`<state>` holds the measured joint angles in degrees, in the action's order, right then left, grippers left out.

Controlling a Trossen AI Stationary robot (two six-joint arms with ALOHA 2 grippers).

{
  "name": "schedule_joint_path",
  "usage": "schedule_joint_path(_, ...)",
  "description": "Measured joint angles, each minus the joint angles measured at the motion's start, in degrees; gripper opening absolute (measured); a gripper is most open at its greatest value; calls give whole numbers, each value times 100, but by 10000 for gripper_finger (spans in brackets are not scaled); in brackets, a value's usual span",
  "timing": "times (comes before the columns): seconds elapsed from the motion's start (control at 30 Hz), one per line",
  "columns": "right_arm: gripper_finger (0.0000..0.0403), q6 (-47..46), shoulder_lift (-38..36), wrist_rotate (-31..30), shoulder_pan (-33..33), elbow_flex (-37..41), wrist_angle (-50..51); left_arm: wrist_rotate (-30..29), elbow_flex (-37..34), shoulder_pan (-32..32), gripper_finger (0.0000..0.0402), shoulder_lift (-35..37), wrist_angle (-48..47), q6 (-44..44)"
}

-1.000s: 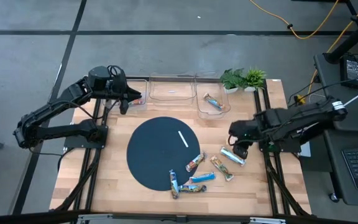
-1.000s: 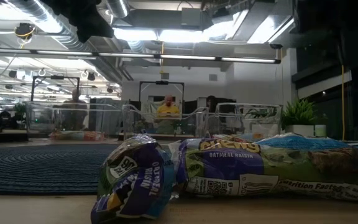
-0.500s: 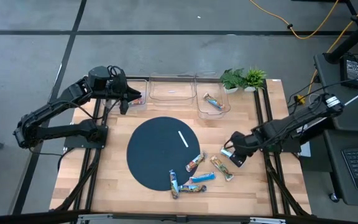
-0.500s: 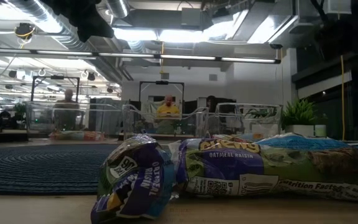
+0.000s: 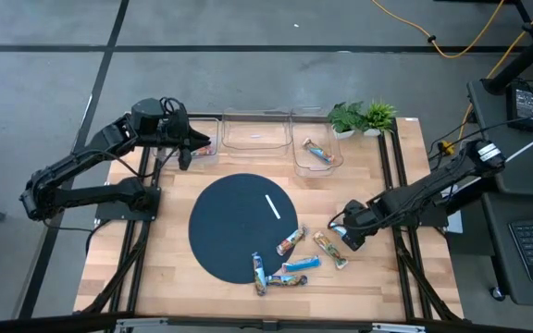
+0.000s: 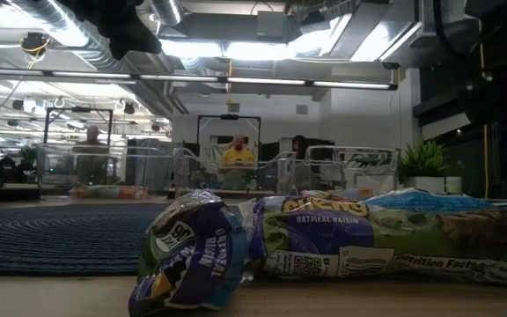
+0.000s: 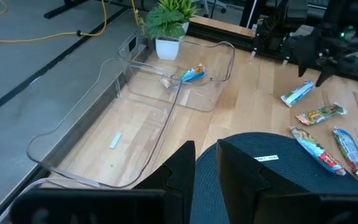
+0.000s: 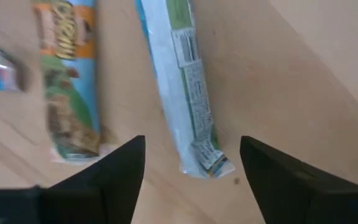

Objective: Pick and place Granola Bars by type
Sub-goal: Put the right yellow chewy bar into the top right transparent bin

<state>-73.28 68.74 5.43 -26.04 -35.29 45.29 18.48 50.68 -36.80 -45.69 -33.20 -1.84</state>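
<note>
On the wooden table (image 5: 220,296), the right gripper (image 8: 191,168) hangs low over a silvery-white bar (image 8: 185,87), fingers spread to either side of its end and not yet pinching. The step looks like a pick: next it should lower and squeeze. The bar's long axis runs away from the gripper. The left gripper (image 7: 205,163) waits above the clear bins (image 5: 253,129), fingers nearly together, apparently empty.

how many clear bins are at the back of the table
3, in a row along the back edge: the left bin partly hidden under the left gripper, the middle bin, and the right bin beside the plants, holding one granola bar.
</note>
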Motion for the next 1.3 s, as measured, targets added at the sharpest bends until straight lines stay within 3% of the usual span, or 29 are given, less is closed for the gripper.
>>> schedule_joint_path(0.3,209,319,709,2,-52,7,-159,-40,0,0,61,-4,41,107)
schedule_joint_path(0.67,23,532,1000,94,-52,-6,-325,-45,0,0,61,-4,212,170)
schedule_joint_path(0.9,37,598,697,77,-52,-381,338,-45,0,0,61,-4,220,168)
schedule_joint_path(1.0,22,624,429,-91,-29,-713,705,-45,0,0,61,-4,219,165)
schedule_joint_path(1.3,25,776,-361,-1611,96,-1776,1577,-45,0,0,61,-4,217,116)
